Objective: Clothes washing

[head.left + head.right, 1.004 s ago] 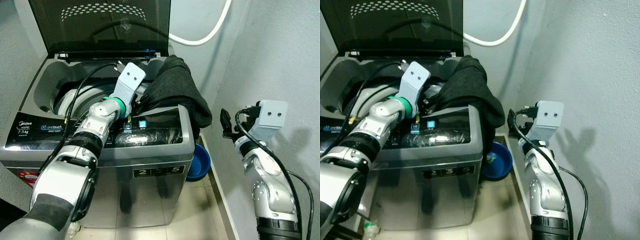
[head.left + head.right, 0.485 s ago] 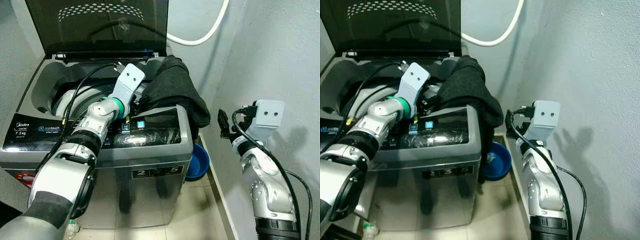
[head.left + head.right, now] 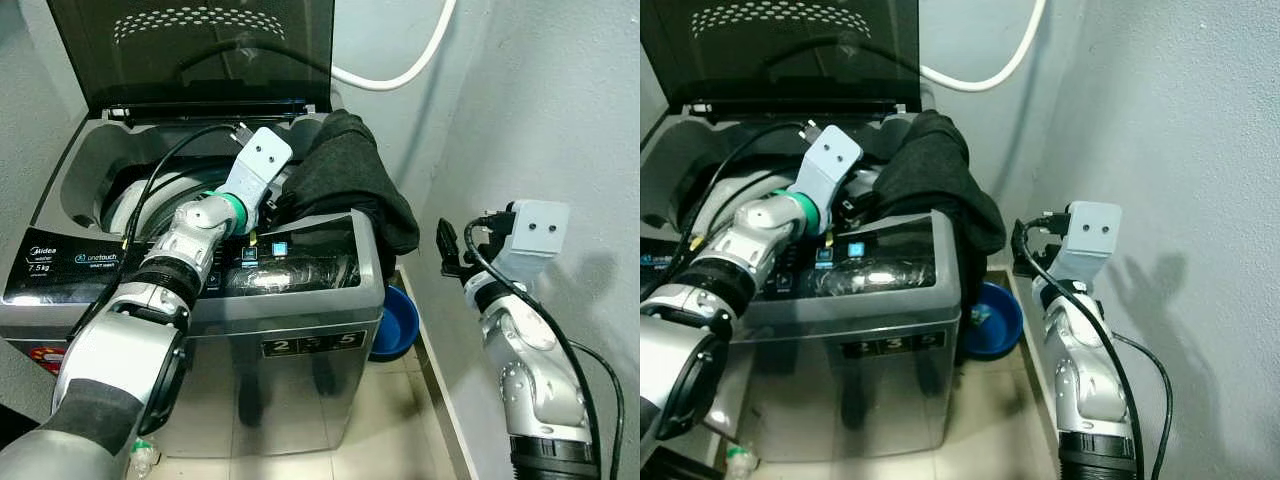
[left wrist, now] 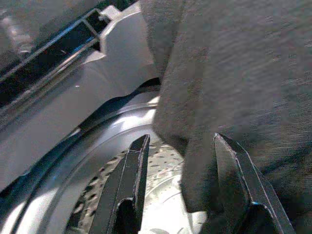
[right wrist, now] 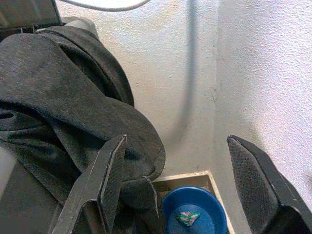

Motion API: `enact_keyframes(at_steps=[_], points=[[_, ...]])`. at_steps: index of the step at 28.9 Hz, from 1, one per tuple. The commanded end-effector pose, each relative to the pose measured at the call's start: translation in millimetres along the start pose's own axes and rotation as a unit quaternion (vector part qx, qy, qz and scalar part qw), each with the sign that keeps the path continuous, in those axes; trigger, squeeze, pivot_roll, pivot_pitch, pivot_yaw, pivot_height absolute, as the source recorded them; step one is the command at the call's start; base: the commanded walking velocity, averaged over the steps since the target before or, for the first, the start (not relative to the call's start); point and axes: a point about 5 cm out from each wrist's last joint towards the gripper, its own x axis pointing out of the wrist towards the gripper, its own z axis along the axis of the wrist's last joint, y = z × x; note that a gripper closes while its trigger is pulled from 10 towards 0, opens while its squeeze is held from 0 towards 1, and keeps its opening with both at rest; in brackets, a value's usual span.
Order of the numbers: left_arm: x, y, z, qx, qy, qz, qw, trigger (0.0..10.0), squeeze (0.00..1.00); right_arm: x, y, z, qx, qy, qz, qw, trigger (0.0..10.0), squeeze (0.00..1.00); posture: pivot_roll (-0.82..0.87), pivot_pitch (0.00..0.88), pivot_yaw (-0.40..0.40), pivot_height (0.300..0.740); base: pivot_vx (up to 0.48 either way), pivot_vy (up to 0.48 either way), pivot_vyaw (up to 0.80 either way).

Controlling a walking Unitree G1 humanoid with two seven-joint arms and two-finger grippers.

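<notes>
The left gripper [image 4: 178,195] reaches into the open top of the washing machine [image 3: 300,300], its two black fingers spread apart over the perforated steel drum [image 4: 112,185]. The dark grey garment [image 3: 345,190] hangs just beside it: in the left wrist view a fold of the cloth drops between the fingers and lies against one of them, but nothing is pinched. The part of the drum that can be seen under the gripper holds no laundry.

The garment lies heaped on the machine's right rear corner, partly inside the tub opening and partly draped over the right side wall. Its long axis runs from the tub rim outward and down the machine's right side, the lower end hanging toward the floor.

On the floor beside the machine's right wall sits a blue basin [image 5: 195,214] with a small greenish scrap in it. The machine's dark lid [image 3: 200,50] stands raised at the back.

The right gripper [image 5: 175,180] is held off to the machine's right, near the wall, fingers wide apart and empty.
</notes>
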Motion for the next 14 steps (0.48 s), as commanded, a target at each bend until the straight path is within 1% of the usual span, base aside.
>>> enact_keyframes(at_steps=[1,2,4,5,6,7,8,9,10,11,12,14], points=[[-11.2,10.9,-25,0.035,0.057,0.005,0.998,0.0,0.0,-2.1,0.7,-3,0.006,0.006,-0.004,1.0,10.0,0.0,0.05,0.117,0.085,0.74,0.0,0.0,0.0],[-14.0,14.3,-28,0.055,0.067,0.0,0.996,0.0,0.0,-2.3,0.9,-3,0.007,0.006,-0.005,1.0,10.0,0.0,0.05,0.117,0.085,0.74,0.0,0.0,0.0],[-14.0,14.3,-28,0.055,0.067,0.0,0.996,0.0,0.0,-2.3,0.9,-3,0.007,0.006,-0.005,1.0,10.0,0.0,0.05,0.117,0.085,0.74,0.0,0.0,0.0],[-17.2,19.2,-30,0.071,0.075,-0.001,0.995,0.0,0.0,-2.4,1.0,-3,0.009,0.005,-0.005,1.0,10.0,0.0,0.05,0.118,0.086,0.74,0.0,0.0,0.0],[-22.3,30.7,-30,0.087,0.082,0.015,0.993,0.0,0.0,-2.5,0.8,-3,0.01,0.005,-0.006,1.0,10.0,0.0,0.05,0.118,0.085,0.74,0.0,0.0,0.0],[-22.3,30.7,-30,0.087,0.082,0.015,0.993,0.0,0.0,-2.5,0.8,-3,0.01,0.005,-0.006,1.0,10.0,0.0,0.05,0.118,0.085,0.74,0.0,0.0,0.0],[-29.7,47.5,-29,0.098,0.089,0.047,0.99,0.0,0.0,-2.6,0.9,-3,0.011,0.005,-0.007,1.0,10.0,0.0,0.06,0.118,0.086,0.74,0.0,0.0,0.0],[-35.3,59.1,-28,0.104,0.094,0.07,0.988,0.0,0.0,-2.7,1.0,-3,0.011,0.004,-0.007,1.0,10.0,0.0,0.06,0.118,0.086,0.74,0.0,0.0,0.0],[-44.7,74.1,-29,0.113,0.11,0.088,0.984,0.0,0.0,-2.3,1.2,-4,0.012,0.004,-0.006,1.0,10.0,0.0,0.06,0.12,0.085,0.74,0.0,0.0,0.0],[-50.7,82.5,-30,0.118,0.121,0.096,0.981,0.0,0.0,-2.0,1.4,-4,0.013,0.004,-0.006,1.0,10.0,0.0,0.06,0.12,0.085,0.74,0.0,0.0,0.0],[-50.7,82.5,-30,0.118,0.121,0.096,0.981,0.0,0.0,-2.0,1.4,-4,0.013,0.004,-0.006,1.0,10.0,0.0,0.06,0.12,0.085,0.74,0.0,0.0,0.0],[-63.8,92.0,-43,0.132,0.167,0.076,0.974,0.0,0.0,-1.4,2.5,-4,0.015,0.005,-0.005,1.0,10.0,0.0,0.06,0.12,0.08,0.74,0.0,0.0,0.0]])
